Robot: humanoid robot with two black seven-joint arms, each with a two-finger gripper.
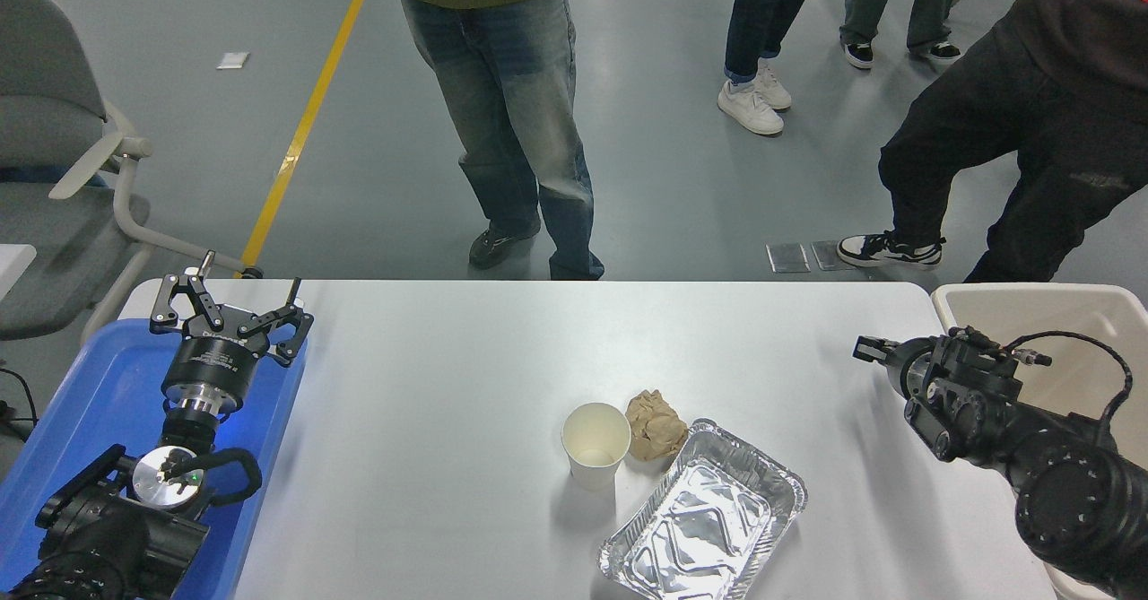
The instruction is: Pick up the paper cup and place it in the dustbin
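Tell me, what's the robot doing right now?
Left hand open, parked over blue tray. Right hand by dustbin, holding nothing. Paper cup upright on table, untouched. Brown paper ball and foil tray crowd it.

One paper cup (595,455) stands on the table (466,385), with one crumpled brown paper ball (655,424), one foil tray (703,528), one blue tray (99,403) and one dustbin (1076,313). Two robot arms reach in. Beyond the table stand seemingly four people, all cut off, and one grey chair (54,178).
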